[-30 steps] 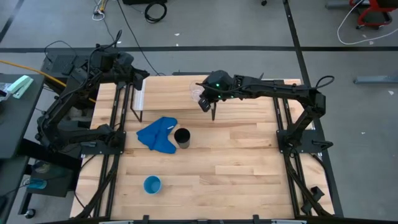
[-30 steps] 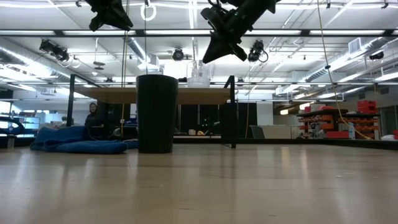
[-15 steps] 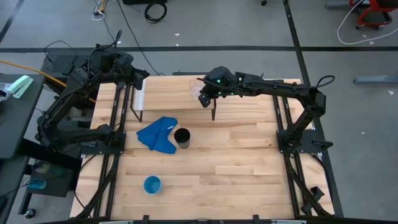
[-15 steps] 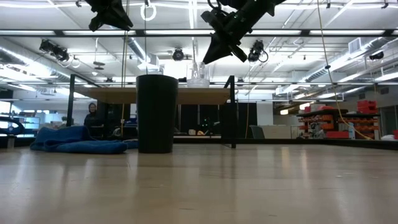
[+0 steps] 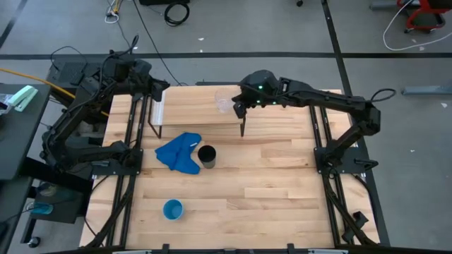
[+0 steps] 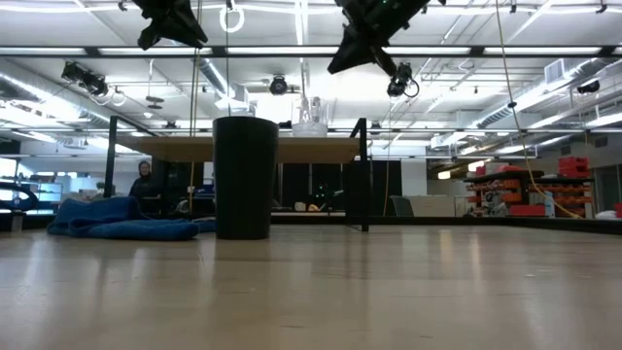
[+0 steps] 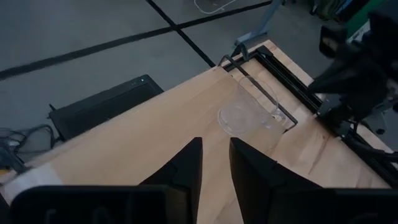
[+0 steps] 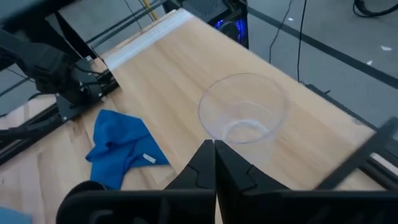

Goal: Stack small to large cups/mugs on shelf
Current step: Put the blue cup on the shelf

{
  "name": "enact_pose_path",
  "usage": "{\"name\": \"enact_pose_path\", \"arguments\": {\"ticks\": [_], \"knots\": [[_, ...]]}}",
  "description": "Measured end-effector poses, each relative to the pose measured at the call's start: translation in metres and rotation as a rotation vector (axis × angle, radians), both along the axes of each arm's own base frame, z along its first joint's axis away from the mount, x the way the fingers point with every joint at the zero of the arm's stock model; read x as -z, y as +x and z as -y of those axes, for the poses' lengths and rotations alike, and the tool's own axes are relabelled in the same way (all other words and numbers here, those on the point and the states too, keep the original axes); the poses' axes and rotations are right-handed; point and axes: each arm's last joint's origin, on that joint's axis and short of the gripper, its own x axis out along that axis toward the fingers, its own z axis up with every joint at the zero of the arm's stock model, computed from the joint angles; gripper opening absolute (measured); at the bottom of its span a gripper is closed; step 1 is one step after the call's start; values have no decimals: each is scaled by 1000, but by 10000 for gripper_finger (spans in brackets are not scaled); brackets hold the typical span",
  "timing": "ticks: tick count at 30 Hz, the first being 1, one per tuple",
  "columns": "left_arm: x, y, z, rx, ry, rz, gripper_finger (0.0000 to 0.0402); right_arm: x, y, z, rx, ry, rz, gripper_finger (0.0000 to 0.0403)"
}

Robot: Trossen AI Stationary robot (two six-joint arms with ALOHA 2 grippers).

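The clear cup point(image 5: 222, 102) stands upright on its base on the pale shelf point(image 5: 191, 106), near the shelf's right end; it also shows in the right wrist view point(image 8: 244, 118) and the left wrist view point(image 7: 249, 113). My right gripper point(image 5: 239, 107) is shut and empty, above and just right of that cup. The black cup point(image 5: 207, 156) stands on the table in front of the shelf. The light blue cup point(image 5: 173, 209) stands near the table's front left. My left gripper point(image 5: 161, 87) waits above the shelf's left end, its fingers point(image 7: 193, 163) a narrow gap apart.
A crumpled blue cloth point(image 5: 179, 153) lies on the table just left of the black cup. The shelf's thin black legs point(image 5: 244, 129) stand on the table. Bare tabletop point(image 5: 282, 176) lies right of the black cup and in front of the shelf.
My right gripper has risen and drawn back from the clear cup toward the table's right and far edges. The cup has stayed upright on the shelf.
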Motion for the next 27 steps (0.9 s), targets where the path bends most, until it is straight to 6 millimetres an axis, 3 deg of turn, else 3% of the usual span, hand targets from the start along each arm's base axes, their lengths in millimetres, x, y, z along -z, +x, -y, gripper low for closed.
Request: {"name": "enact_pose_path", "arguments": {"ticks": [4,10,16,22,27], "knots": [[1,5,6,44,-67,37,83,-15,-22,-2,-3,19,-1,5],[-4,14,26,298,-167,142,72,-31,-62,-17,-6,60,-66,10],[-1,13,53,402,-246,92,62,-40,-101,-36,-2,124,-161,11],[6,4,75,357,-290,-37,47,-44,-129,-58,26,117,-253,11],[8,-8,91,261,-281,-122,32,-48,-145,-73,50,101,-183,7]]}}
